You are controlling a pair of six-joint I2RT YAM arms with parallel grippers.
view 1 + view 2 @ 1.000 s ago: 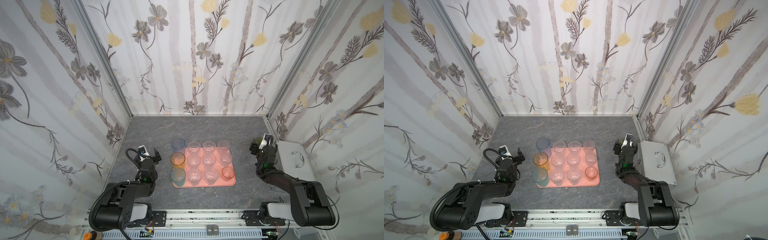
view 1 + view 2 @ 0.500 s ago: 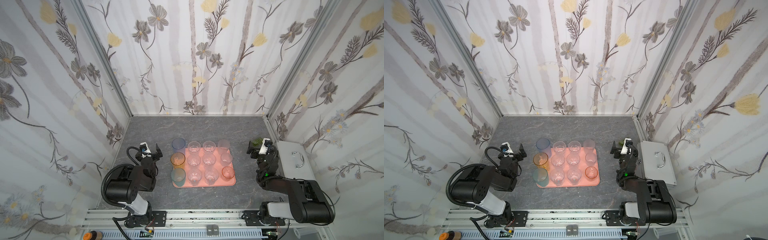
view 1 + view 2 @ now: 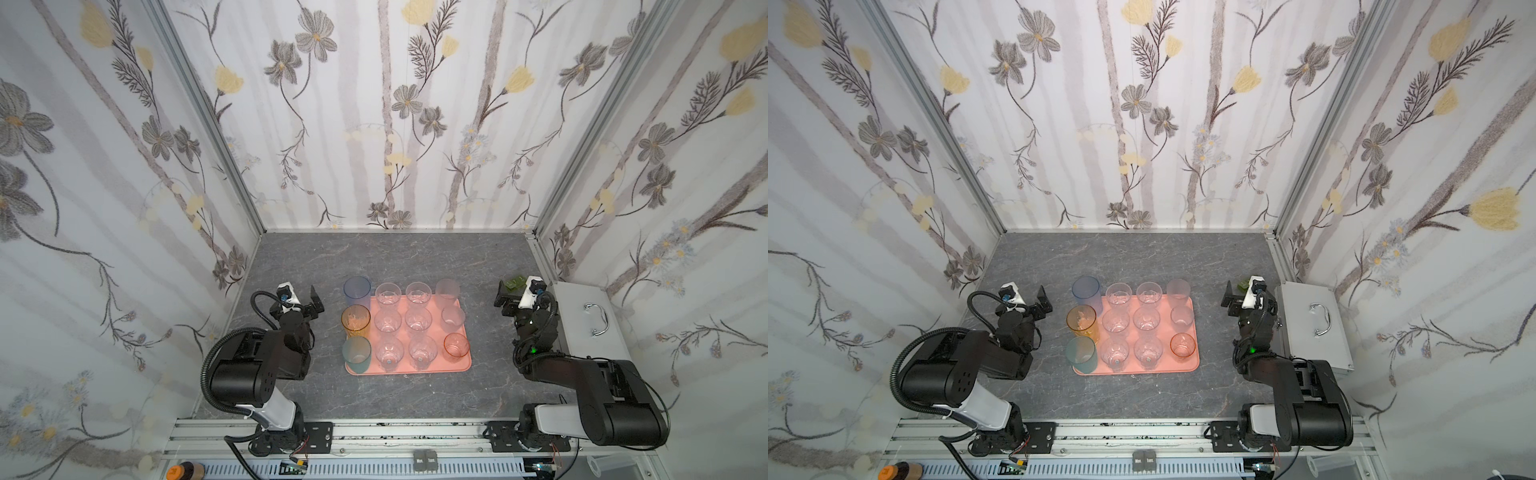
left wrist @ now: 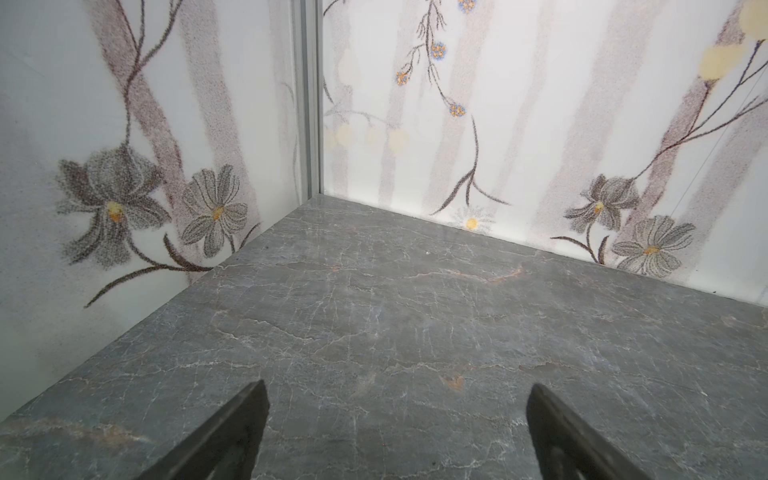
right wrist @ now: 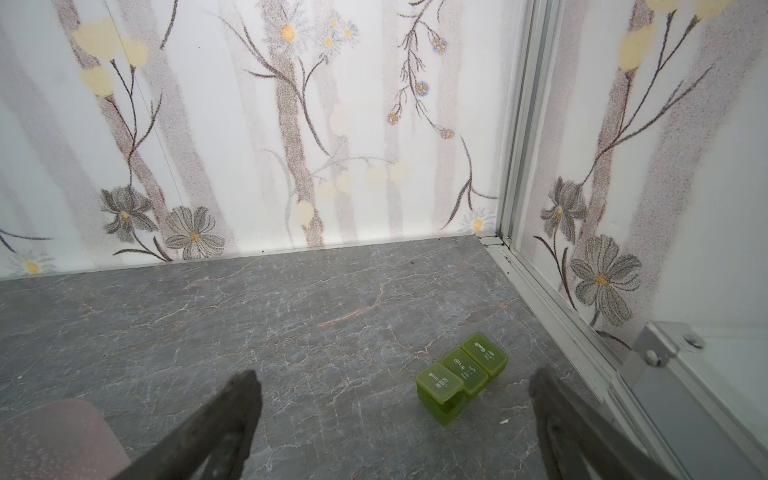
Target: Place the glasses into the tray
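Top views: the flat salmon-pink rectangular tray (image 3: 440, 368) lies in the lower middle of the frame on the grey marbled table (image 3: 374, 257).
Glasses: twelve see-through tumblers (image 3: 418, 321) stand upright in it, in three rows of four. No other tumbler shows on the table.
Left column: the tall blue tumbler (image 3: 357, 291), the amber tumbler (image 3: 355, 322) and the teal tumbler (image 3: 356, 353) sit right at the tray's left edge. I cannot tell whether their bases are fully inside the rim.
Left gripper (image 4: 397, 386): fingers spread wide with nothing between them. It sits left of the tray and well apart from it.
Right gripper (image 5: 395, 372): fingers likewise spread and empty. It sits right of the tray, near the small green three-cell pill box (image 5: 461, 376) and the grey metal case with a handle (image 3: 582, 332).
Step in hand: by my reading the placing is done, or at its last check, with both arms folded low at the sides.
Next move: probably nothing is left to carry. If the left column overhangs, it calls for a gentle push toward the tray's middle, slow enough not to knock the neighbouring tumblers.
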